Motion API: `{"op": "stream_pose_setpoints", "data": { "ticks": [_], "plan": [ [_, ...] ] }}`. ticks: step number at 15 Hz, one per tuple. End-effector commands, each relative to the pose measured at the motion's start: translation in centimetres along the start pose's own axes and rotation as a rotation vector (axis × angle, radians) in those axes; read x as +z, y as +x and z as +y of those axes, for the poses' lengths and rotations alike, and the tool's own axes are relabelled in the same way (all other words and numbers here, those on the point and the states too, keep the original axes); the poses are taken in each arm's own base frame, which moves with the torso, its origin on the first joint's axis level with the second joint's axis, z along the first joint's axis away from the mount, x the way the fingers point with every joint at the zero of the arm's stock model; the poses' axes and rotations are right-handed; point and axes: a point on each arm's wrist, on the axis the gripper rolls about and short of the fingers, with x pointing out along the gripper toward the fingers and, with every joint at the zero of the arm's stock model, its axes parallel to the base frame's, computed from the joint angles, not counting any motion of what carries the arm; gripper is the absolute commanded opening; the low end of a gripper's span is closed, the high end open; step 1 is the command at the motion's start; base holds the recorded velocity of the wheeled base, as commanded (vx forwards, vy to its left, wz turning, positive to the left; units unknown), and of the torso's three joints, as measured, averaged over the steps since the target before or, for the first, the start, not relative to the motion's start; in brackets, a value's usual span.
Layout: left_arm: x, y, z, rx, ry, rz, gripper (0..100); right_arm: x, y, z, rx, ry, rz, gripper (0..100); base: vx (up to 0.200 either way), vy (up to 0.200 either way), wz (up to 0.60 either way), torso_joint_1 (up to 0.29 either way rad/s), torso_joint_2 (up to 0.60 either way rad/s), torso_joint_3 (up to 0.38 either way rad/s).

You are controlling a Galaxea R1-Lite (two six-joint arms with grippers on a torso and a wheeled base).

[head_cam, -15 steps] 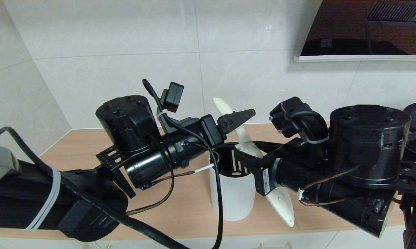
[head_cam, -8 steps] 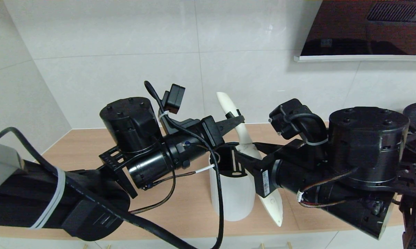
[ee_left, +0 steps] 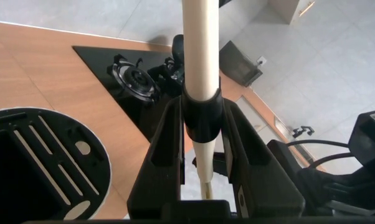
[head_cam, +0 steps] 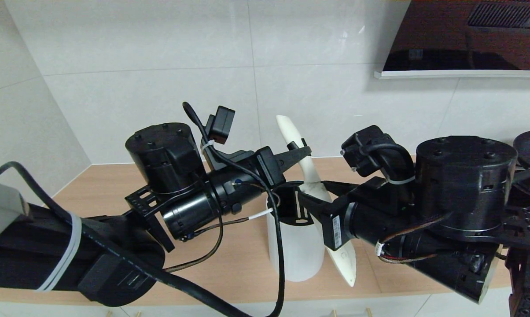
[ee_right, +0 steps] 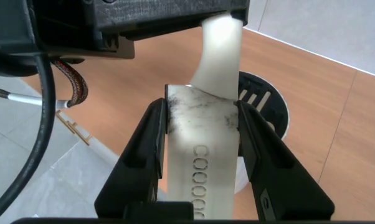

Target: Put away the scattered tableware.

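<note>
Since a second ago my left end effector [head_cam: 299,149] has gone from fingers spread beside the handle to fingers pressed against it. The white knife [head_cam: 345,259] has risen a little and swung more upright, its lower tip drawing in toward the utensil holder [head_cam: 296,255]. Over the last half second almost nothing has shifted.

Both of my end effectors now grip the same tool. The left one pinches the round handle near its upper end, and in the left wrist view the handle [ee_left: 200,56] runs straight up between the narrowed fingers. My right end effector [head_cam: 320,193] clamps the broad blade lower down; the right wrist view shows its fingers flat against the blade's two edges [ee_right: 203,146].

The knife hangs in the air, slanted across the front of the holder's rim. Its handle rises above the rim and its blade tip sits beside the holder wall, above the desk [head_cam: 230,264]. The holder stands upright on the desk with its black slotted insert open at the top.

I read this as a handover: with the left grip seated, the right could let go, though the blade is not yet over the opening.
</note>
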Motion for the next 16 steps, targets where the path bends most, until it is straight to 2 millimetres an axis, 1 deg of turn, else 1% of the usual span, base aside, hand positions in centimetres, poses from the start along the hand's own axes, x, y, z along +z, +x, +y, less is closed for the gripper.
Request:
{"op": "stream_pose_setpoints", "data": {
  "ticks": [1, 2, 5, 6, 7, 8, 10, 12, 14, 15, 16],
  "plan": [
    [0.2, -0.1, -0.2, -0.005, 0.002, -0.007, 0, -0.2, 0.2, 0.1, 0.000, -0.002, 0.006, 0, 0.000, 0.000, 0.00, 0.000, 0.00, 0.000],
    [0.2, -0.1, -0.3, -0.009, 0.003, -0.008, 0, -0.2, 0.2, 0.1, 0.000, -0.001, 0.008, 100, 0.000, 0.000, 0.00, 0.000, 0.00, 0.000],
    [0.8, -0.5, -1.1, -0.032, 0.013, -0.034, 0, 0.1, 0.1, 0.0, 0.001, 0.009, -0.017, 100, 0.000, 0.000, 0.00, 0.000, 0.00, 0.000],
    [1.3, -0.9, -1.8, -0.047, 0.020, -0.050, 0, 0.3, -0.1, 0.0, 0.000, 0.014, -0.041, 100, 0.000, 0.000, 0.00, 0.000, 0.00, 0.000],
    [1.9, -1.4, -2.4, -0.062, 0.032, -0.069, 0, 0.8, -0.7, -0.2, -0.002, 0.022, -0.070, 100, 0.000, 0.000, 0.00, 0.000, 0.00, 0.000],
    [2.2, -1.6, -2.6, -0.063, 0.065, -0.081, 0, 1.2, -1.2, -0.5, -0.003, 0.025, -0.085, 100, 0.000, 0.000, 0.00, 0.000, 0.00, 0.000],
    [3.0, -2.4, -2.1, -0.020, 0.209, -0.119, 0, 2.2, -2.2, -1.0, -0.011, 0.035, -0.124, 100, 0.000, 0.000, 0.00, 0.000, 0.00, 0.000],
    [4.2, -3.2, -2.2, 0.037, 0.384, -0.180, 0, 3.0, -2.9, -2.0, -0.040, 0.045, -0.154, 100, 0.000, 0.000, 0.00, 0.000, 0.00, 0.000],
    [4.9, -3.6, -1.9, 0.065, 0.508, -0.200, 0, 3.3, -3.1, -2.2, -0.046, 0.047, -0.166, 100, 0.000, 0.000, 0.00, 0.000, 0.00, 0.000],
    [5.0, -3.6, -1.6, 0.070, 0.529, -0.206, 0, 3.2, -3.1, -2.2, -0.046, 0.046, -0.163, 100, 0.000, 0.000, 0.00, 0.000, 0.00, 0.000],
    [5.2, -3.3, -1.6, 0.039, 0.590, -0.258, 0, 3.2, -3.0, -2.3, -0.047, 0.046, -0.161, 100, 0.000, 0.000, 0.00, 0.000, 0.00, 0.000]
  ]
}}
